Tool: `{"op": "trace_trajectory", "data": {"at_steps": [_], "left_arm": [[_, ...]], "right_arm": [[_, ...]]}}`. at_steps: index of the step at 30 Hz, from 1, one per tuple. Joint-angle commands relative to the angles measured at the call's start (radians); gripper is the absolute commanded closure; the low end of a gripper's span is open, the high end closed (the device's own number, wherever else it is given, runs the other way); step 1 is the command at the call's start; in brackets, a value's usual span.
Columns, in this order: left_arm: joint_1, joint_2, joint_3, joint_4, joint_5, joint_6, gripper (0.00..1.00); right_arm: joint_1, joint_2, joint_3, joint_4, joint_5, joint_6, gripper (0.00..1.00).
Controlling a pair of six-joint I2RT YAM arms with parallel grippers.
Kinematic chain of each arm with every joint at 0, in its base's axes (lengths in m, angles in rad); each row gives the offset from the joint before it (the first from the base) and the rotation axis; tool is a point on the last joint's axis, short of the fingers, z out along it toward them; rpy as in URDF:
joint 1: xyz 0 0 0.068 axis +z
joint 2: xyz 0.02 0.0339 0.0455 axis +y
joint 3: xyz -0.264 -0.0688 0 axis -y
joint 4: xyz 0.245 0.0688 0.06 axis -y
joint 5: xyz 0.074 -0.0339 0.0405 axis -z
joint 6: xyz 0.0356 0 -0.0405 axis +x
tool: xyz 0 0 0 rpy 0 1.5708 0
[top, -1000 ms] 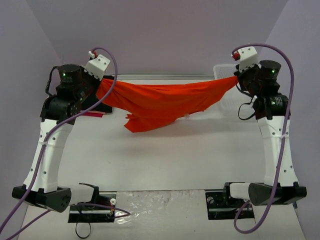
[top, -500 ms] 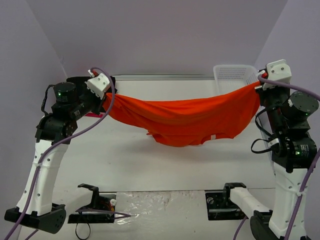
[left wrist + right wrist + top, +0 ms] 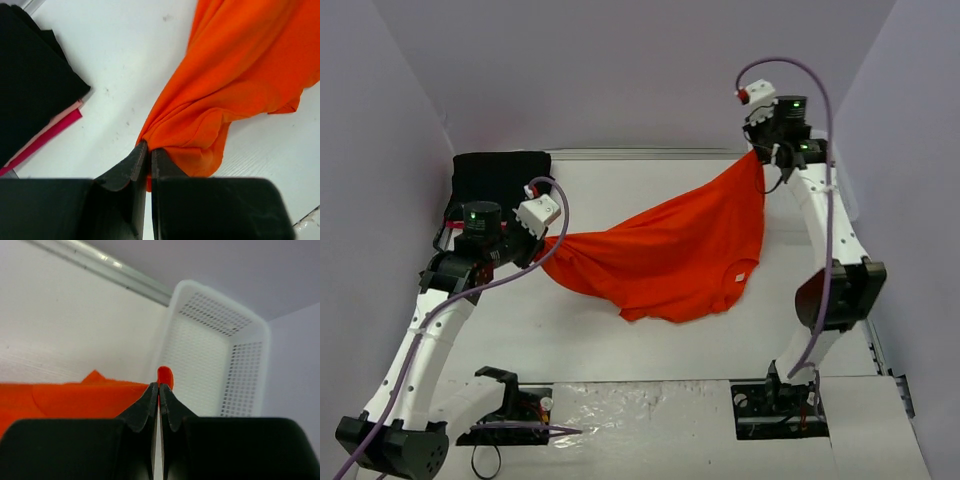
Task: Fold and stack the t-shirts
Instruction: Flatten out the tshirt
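Note:
An orange t-shirt [image 3: 670, 250] hangs between my two grippers over the middle of the table, its lower part with a white neck label lying on the surface. My left gripper [image 3: 542, 252] is shut on the shirt's left corner, well above the table; the pinched cloth [image 3: 200, 115] shows in the left wrist view. My right gripper [image 3: 758, 155] is shut on the shirt's right corner, raised at the back right; a small tab of cloth [image 3: 165, 376] sticks past the fingertips. A folded black t-shirt [image 3: 500, 178] lies at the back left on a pink one [image 3: 45, 140].
A white perforated basket [image 3: 220, 355] stands at the back right by the wall, mostly hidden behind the right arm in the top view. A metal rail [image 3: 650, 154] runs along the table's far edge. Two black mounts [image 3: 510, 410] sit at the near edge.
My left gripper has dropped down and forward toward the table. My right gripper has swung left and back, staying high. The shirt now slopes from high right to lower left, partly laid down.

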Motion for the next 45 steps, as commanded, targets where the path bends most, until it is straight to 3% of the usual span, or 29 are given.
{"op": "trace_trajectory", "data": {"at_steps": [1,2,4,6,7,8,9,15,20,25,33,43,45], "left_arm": [[0.000,-0.028,-0.017,0.024,-0.052,0.035,0.98],[0.000,-0.024,-0.031,0.024,-0.072,0.038,0.98],[-0.001,-0.019,-0.038,0.031,-0.086,0.045,0.98],[0.000,-0.015,-0.041,0.037,-0.098,0.042,0.98],[-0.001,-0.013,-0.038,0.036,-0.097,0.044,0.98],[-0.001,-0.012,-0.035,0.037,-0.101,0.042,0.98],[0.000,-0.012,-0.037,0.037,-0.101,0.041,0.98],[-0.001,-0.001,-0.063,0.056,-0.084,0.042,0.98],[-0.001,-0.001,-0.098,0.082,-0.060,0.039,0.98],[-0.003,0.005,-0.109,0.083,-0.037,0.033,0.98],[-0.001,-0.031,-0.124,-0.001,0.069,0.097,0.98],[-0.004,-0.039,-0.136,-0.352,0.362,0.410,0.97],[-0.006,-0.035,-0.136,-0.383,0.376,0.444,0.92]], "right_arm": [[0.097,0.189,0.129,-0.045,0.077,0.019,1.00],[0.112,0.245,0.184,-0.065,0.090,0.020,1.00],[0.123,0.395,0.339,-0.108,0.087,0.069,0.75],[0.129,0.466,0.426,-0.179,0.087,0.070,0.28],[0.131,0.486,0.445,-0.185,0.090,0.065,0.24],[0.129,0.485,0.436,-0.180,0.117,0.066,0.10],[0.124,0.480,0.422,-0.180,0.117,0.069,0.06],[0.123,0.300,0.153,-0.179,0.104,0.045,0.11],[0.134,0.115,-0.180,-0.179,0.013,0.033,0.18],[0.131,0.055,-0.311,-0.159,-0.059,0.040,0.26],[0.129,0.298,-0.134,-0.156,-0.208,0.063,0.28],[0.129,0.564,0.152,-0.199,-0.362,0.108,0.31],[0.131,0.598,0.173,-0.202,-0.379,0.112,0.31]]}}
